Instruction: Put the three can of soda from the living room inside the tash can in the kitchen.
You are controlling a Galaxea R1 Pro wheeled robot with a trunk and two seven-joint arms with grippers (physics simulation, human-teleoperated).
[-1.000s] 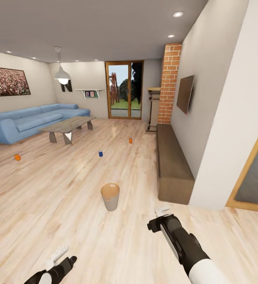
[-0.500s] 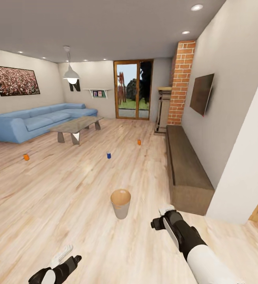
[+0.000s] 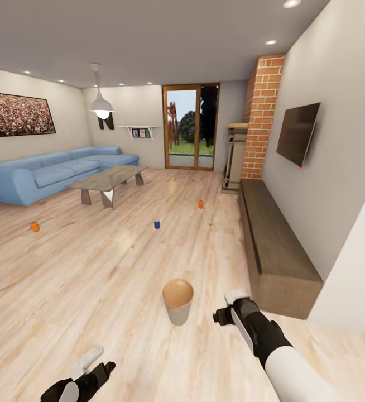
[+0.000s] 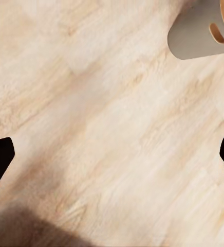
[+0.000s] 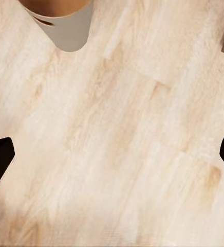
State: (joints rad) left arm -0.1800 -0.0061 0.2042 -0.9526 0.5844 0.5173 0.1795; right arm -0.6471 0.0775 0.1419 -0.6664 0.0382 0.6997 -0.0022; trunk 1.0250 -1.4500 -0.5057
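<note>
Orange cans number two (image 3: 34, 226) (image 3: 200, 204), plus one blue can (image 3: 157, 224) (all on the wood floor (image 3: 93, 279), well apart). One pail (image 3: 177, 301) stands near both released grippers: left (image 3: 90, 357), right (image 3: 234, 296).

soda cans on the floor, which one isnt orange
The dark blue can, standing on the wood floor between the other two. The orange can toward the sofa and the orange can nearer the long wooden bench are both orange.
</note>
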